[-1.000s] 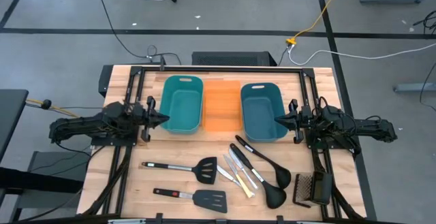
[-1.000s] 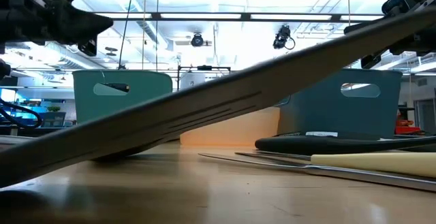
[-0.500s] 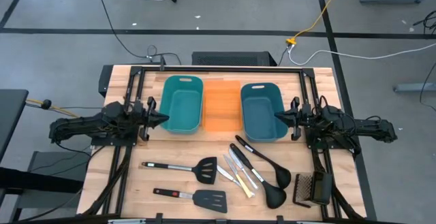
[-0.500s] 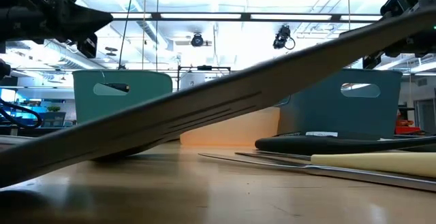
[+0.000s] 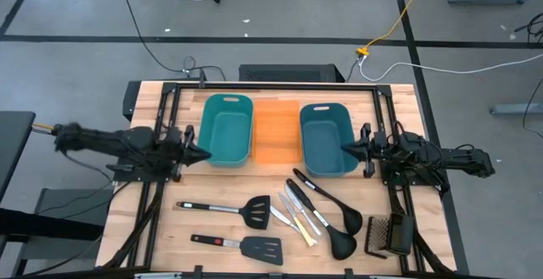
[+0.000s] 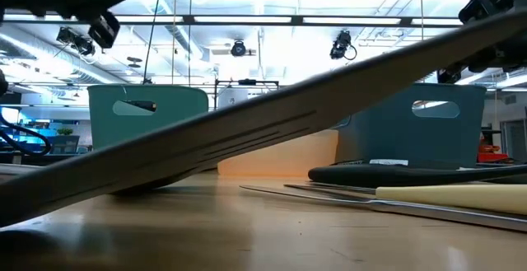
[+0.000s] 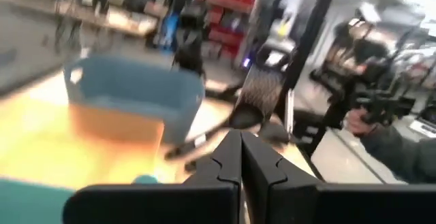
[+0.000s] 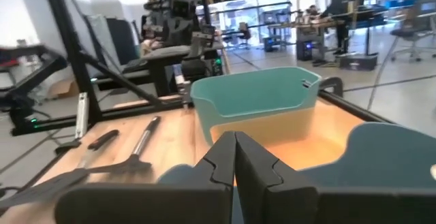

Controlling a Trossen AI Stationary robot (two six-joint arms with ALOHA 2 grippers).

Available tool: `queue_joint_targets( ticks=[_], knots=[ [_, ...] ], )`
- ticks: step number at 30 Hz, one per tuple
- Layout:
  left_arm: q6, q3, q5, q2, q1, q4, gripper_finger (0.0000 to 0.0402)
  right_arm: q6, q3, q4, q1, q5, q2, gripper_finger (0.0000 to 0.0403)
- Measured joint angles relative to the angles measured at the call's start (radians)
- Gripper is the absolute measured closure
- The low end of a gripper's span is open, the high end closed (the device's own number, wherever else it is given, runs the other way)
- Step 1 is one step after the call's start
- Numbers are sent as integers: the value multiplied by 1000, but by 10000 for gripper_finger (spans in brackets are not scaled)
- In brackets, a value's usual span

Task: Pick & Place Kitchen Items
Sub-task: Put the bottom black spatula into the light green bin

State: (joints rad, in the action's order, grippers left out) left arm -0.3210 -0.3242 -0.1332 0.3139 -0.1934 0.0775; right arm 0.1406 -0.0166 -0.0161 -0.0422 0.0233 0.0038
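Left gripper fingers together, empty, left-centre of high view beside teal tub. Right gripper likewise together, empty, beside blue tub. Spatulas, knives, ladles untouched on desk, lower centre. Step: pre-reach. Next: open, descend onto a handle.

Low view: a spatula crosses the whole frame, both ends cut off by the edges, and hides part of the teal tub and blue tub. Pale yellow knife runs off the edge. Left wrist view motion-blurred; utensils beyond the blue tub unreadable. Knives overlap in high view, count unclear.
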Motion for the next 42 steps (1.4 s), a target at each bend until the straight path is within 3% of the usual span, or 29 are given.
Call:
queue_joint_targets(
  ticks=[4,6,10,13,22,27,32,37,42],
  knots=[
    [-82,-230,-198,250,-176,232,400,0,0,8,0,-38,1,392],
    [-136,-356,-246,382,-256,391,400,0,0,7,0,-41,1,392],
    [-235,-565,-257,619,-375,659,393,0,0,6,0,-40,1,392],
    [-297,-659,-217,768,-430,773,387,0,0,6,0,-40,1,392],
    [-493,-721,-137,1056,-501,784,367,0,0,5,0,-40,1,392],
    [-534,-720,-33,1132,-515,739,301,13,0,6,0,-39,1,392],
    [-494,-720,49,1159,-547,580,213,35,0,6,0,-39,1,392],
    [-516,-720,-12,1199,-594,540,156,35,0,2,0,-8,1,392],
    [-512,-719,-16,1287,-639,489,137,35,0,-2,0,29,2,392]
  ],
)
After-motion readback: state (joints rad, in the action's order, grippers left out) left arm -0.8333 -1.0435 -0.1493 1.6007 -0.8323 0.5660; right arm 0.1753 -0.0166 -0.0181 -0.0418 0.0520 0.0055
